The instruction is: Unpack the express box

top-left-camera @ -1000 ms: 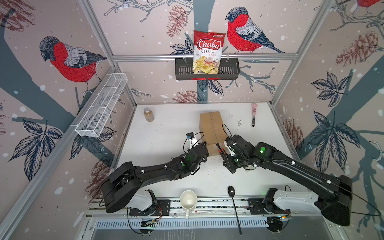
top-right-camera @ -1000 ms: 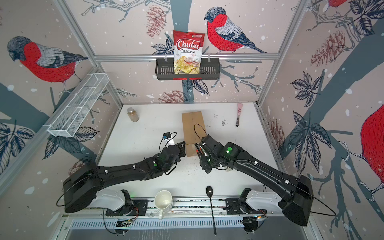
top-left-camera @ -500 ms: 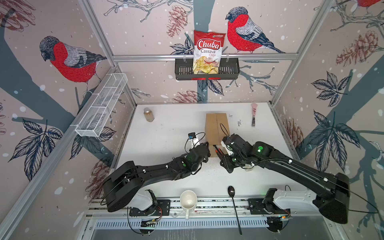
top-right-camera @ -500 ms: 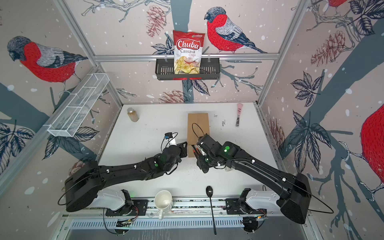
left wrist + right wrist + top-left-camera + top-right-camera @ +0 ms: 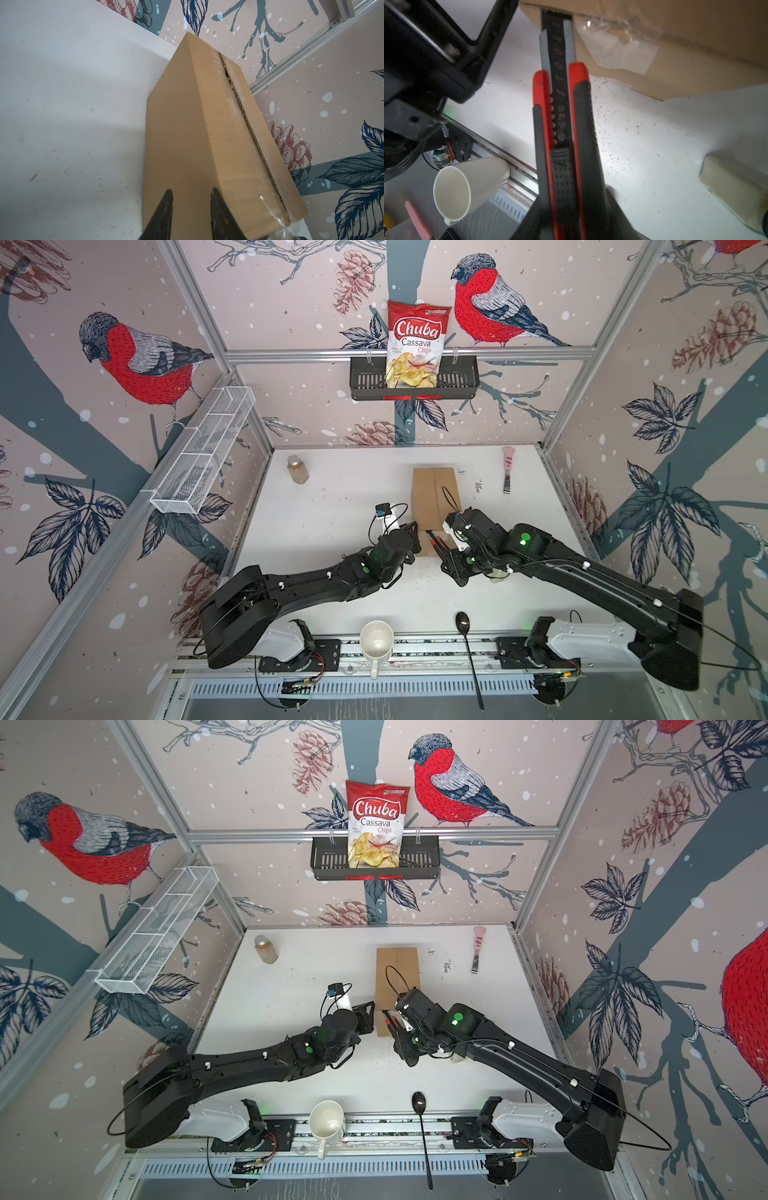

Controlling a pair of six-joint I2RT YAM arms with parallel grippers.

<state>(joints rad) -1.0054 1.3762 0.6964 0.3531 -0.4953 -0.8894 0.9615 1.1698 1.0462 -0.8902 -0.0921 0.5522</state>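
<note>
The cardboard box [image 5: 434, 497] is lying flat on the white table [image 5: 332, 497], just past the middle toward 12 o'clock. In both top views its long sides are running from 12 to 6. Its flaps are lying closed, with the seam between them running down the middle of the top. Clear tape [image 5: 623, 47] is folding over onto the end facing 6 o'clock.

The left gripper [image 5: 412, 531] is sitting at the box's 7 o'clock corner. In the left wrist view its two fingers [image 5: 164, 212] are standing apart with only the box's side showing between them. It is gripping nothing, and I cannot tell whether the tips are touching the cardboard.

The right gripper [image 5: 444, 551] is clamping a red and black box cutter [image 5: 562, 124] by the handle. The cutter is pointing toward 11 o'clock with its blade sticking out. The blade's tip is reaching the box's 6 o'clock end, just beside the tape. I cannot tell whether it is cutting in.

A cream mug [image 5: 376, 641] is resting at 6 o'clock on the table's near edge, its handle pointing to 6. A black spoon [image 5: 467, 639] is lying near it on its 3 o'clock side. A small jar [image 5: 298, 469] is standing at 10 o'clock and a pink-handled scraper [image 5: 507, 468] is lying at 1 o'clock, both well apart from the box.
</note>
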